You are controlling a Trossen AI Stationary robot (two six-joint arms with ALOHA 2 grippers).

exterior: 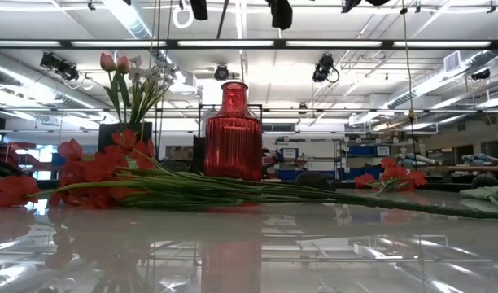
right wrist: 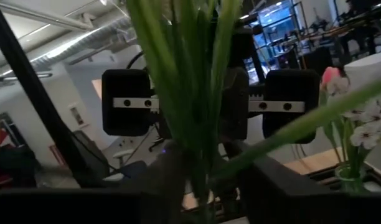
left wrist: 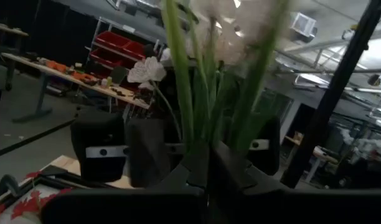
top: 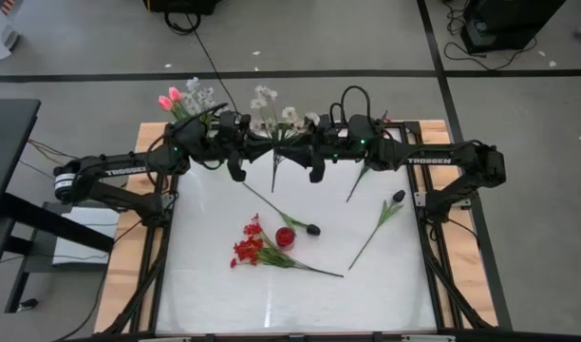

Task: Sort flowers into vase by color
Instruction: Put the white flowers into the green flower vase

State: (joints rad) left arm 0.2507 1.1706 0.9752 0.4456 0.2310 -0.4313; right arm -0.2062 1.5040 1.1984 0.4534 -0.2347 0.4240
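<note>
From above, both arms meet at the far edge of the worktop (top: 215,304); the left tool (top: 236,161) and the right tool (top: 316,161) sit on either side of a white flower bunch (top: 274,112); its stem hangs down between them. A pink and white bunch (top: 183,100) stands at the far left corner. The red flowers (top: 253,247) lie in the middle of the worktop, next to a small red vase (top: 286,237); a dark bud flower (top: 300,223) lies just past it, and another dark bud flower (top: 385,217) lies off to the right. If one tool lets go too soon, I think the white bunch could drop onto the worktop.

From the low view, the red vase (exterior: 233,130) stands behind the red flowers (exterior: 86,171); the tools are mostly out of sight above. A falling stem could knock that vase.

From the left wrist, the left tool (left wrist: 209,180) is clenched on the green stems (left wrist: 184,93); white blooms (left wrist: 147,70) show behind. If it pulls hard, the thin stems could bend or snap.

From the right wrist, the right tool (right wrist: 200,186) has the same stems (right wrist: 178,81) between its fingers; I cannot tell if it is squeezing or loose. The left tool faces it close by; the two could bump.
</note>
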